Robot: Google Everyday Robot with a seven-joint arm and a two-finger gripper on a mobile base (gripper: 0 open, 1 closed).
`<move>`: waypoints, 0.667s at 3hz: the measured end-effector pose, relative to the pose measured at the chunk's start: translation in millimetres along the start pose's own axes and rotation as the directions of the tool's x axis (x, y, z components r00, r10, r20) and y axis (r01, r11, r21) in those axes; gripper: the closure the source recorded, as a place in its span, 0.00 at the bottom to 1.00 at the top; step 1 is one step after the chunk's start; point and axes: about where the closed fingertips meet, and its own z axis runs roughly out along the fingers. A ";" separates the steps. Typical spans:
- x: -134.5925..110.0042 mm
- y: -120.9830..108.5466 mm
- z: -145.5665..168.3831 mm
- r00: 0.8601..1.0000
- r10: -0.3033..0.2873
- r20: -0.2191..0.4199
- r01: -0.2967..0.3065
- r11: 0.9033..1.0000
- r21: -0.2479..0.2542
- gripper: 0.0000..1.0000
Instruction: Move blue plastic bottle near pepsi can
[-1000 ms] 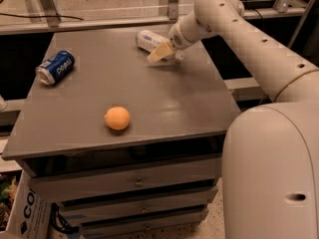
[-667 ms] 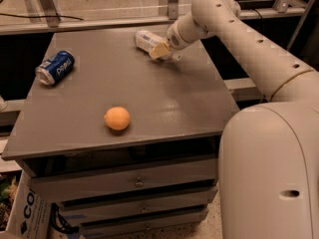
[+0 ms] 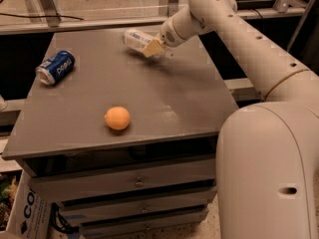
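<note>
The blue plastic bottle (image 3: 135,39), clear with a pale label, is held on its side a little above the far middle of the grey table (image 3: 164,98). My gripper (image 3: 153,48) is shut on its right end, with a tan finger pad over the bottle. The pepsi can (image 3: 55,67), dark blue with white lettering, lies on its side at the table's left edge, well to the left of the bottle and apart from it.
An orange ball (image 3: 117,118) sits near the table's front edge, left of centre. My white arm (image 3: 239,39) reaches over the table's right side from my base at the right. Drawers (image 3: 134,183) are below the tabletop.
My gripper has carried the bottle to the left, away from the table's far right toward its far middle. The can and the orange ball have not moved.
</note>
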 end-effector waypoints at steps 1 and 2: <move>-8.1 36.5 -0.5 0.999 -0.050 0.004 0.051 0.993 -0.106 1.00; -13.9 81.4 -0.8 0.989 -0.145 0.004 0.143 0.971 -0.193 1.00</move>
